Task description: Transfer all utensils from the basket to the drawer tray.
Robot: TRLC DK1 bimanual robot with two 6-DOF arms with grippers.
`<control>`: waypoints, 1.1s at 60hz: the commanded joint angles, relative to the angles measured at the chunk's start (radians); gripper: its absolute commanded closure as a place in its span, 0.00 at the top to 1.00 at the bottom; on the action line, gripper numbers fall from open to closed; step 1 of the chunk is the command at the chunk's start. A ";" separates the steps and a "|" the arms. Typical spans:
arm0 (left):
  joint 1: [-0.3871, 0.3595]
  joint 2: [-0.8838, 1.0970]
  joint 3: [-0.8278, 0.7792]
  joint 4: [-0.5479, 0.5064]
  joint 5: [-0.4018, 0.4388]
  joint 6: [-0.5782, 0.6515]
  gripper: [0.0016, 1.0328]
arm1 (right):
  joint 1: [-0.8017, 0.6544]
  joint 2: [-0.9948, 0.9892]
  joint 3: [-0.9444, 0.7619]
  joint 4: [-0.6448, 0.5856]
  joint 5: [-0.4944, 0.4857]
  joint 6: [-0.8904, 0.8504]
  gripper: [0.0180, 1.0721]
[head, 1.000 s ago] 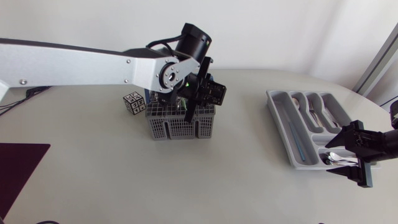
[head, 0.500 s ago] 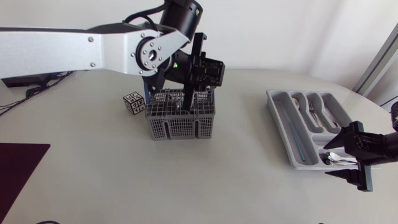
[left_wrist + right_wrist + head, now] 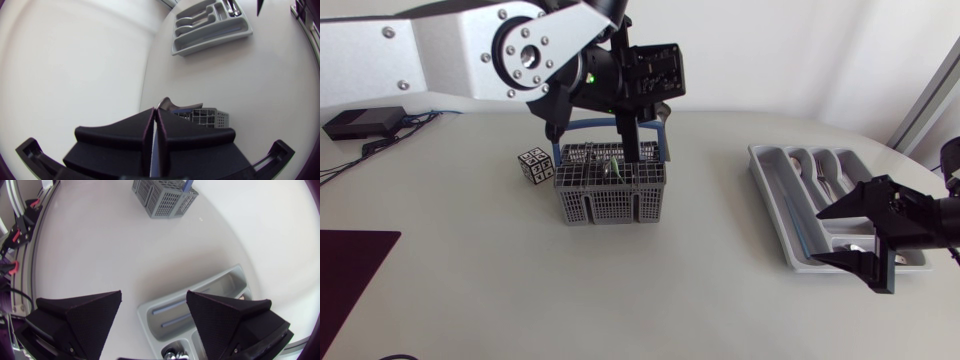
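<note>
The basket (image 3: 610, 195) is matt grey plastic mesh. The tray (image 3: 770, 190) is smooth grey plastic with a faint sheen; the spoons (image 3: 827, 182) in it are glossy metal. The surface (image 3: 470, 290) is smooth, matt off-white. The fingers (image 3: 80, 315) of the right gripper (image 3: 153, 294) are matt black. The left arm (image 3: 440, 50) has a satiny silver-grey shell.

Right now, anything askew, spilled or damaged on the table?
Nothing stands out. The basket stands upright below the left tool, which is shut on a thin utensil. The drawer tray lies flat, cutlery inside its compartments, nothing loose on the table. The right tool is open over the tray's end.
</note>
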State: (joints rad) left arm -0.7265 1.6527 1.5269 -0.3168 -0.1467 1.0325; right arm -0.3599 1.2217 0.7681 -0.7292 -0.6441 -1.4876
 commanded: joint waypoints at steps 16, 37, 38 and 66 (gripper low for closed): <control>-0.097 0.015 0.076 -0.133 -0.067 -0.562 0.03 | 0.406 -0.160 -0.079 0.320 0.095 0.676 0.89; -0.105 0.073 0.154 -0.268 0.004 -0.896 0.03 | 0.750 -0.091 -0.108 0.694 0.459 0.983 0.86; -0.105 0.075 0.154 -0.271 0.006 -0.904 0.03 | 0.754 -0.087 -0.105 0.705 0.468 0.989 0.86; -0.074 0.125 0.225 -0.349 0.111 -1.031 0.03 | 0.875 -0.014 -0.082 0.899 0.672 1.015 0.34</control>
State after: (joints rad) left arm -0.8085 1.7573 1.7218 -0.6552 -0.0486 0.0399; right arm 0.5041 1.1862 0.6659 0.1471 0.0086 -0.4995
